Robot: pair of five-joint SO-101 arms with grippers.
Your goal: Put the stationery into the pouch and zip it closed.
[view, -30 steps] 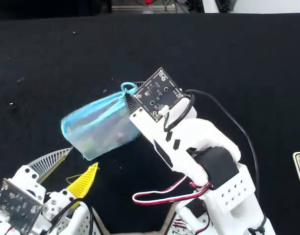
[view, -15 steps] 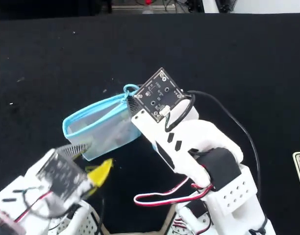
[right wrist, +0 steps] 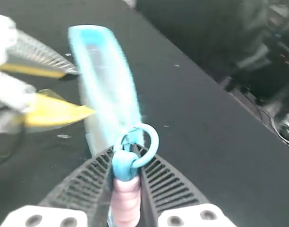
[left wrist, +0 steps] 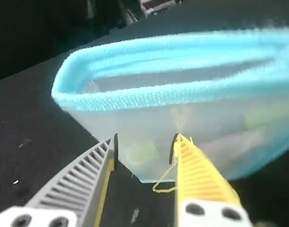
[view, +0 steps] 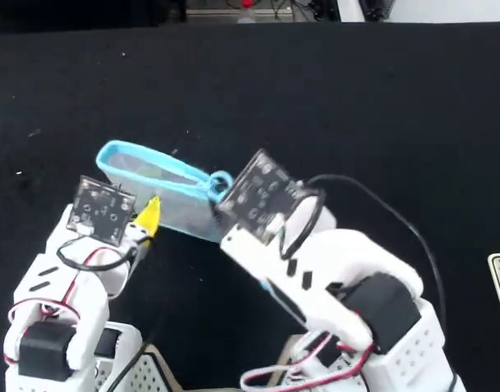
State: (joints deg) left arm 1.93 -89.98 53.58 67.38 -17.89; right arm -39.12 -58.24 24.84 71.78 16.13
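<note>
The black table (view: 381, 98) is lying open toward 12 and 3 o'clock. The pouch (view: 170, 206) is sitting left of centre. The right gripper (right wrist: 125, 158) is pinching its 3 o'clock zipper end, and the left gripper (left wrist: 144, 146) is standing narrowly parted at its lower edge.

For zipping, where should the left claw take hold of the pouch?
Its flat lower edge, from below, at the end away from the pull ring the right claw clamps. The pouch hangs mouth-up, and the fingertips of the open left claw are at its near side wall.
</note>
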